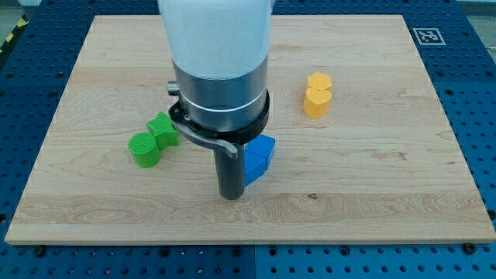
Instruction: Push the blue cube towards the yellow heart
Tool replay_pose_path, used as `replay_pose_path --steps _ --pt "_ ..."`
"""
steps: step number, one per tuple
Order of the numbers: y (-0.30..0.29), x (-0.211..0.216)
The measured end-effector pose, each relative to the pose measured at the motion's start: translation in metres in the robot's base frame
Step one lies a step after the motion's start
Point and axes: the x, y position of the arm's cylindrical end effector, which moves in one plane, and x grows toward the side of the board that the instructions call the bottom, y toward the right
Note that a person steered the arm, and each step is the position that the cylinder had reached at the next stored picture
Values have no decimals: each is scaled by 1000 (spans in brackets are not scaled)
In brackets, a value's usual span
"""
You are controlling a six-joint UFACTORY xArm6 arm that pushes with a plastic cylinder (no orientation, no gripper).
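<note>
The arm carries no pincer, only a straight dark rod under a grey and white housing, so there is nothing to spread or press together; my tip rests on the pale wooden counter, touching the lower left side of the blue cube. The matte plastic cube sits near the counter's middle, partly hidden behind the rod. The yellow heart, lobed and smooth, lies well apart toward the view's upper right. Left of the rod lie a green star-like block and a green cylinder, touching each other.
</note>
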Motion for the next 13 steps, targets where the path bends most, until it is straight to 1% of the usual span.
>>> replay_pose_path --steps 1,2,3,4,5,6,7,9,10,12,13 --pt "-4 -2" --pt "-35 -19" --pt "-51 -37" --pt "-16 -37" --pt "34 -37" --pt "67 -40" --pt "59 -42" --pt "3 -62" --pt "11 -74" --pt "71 -74" --pt "90 -76"
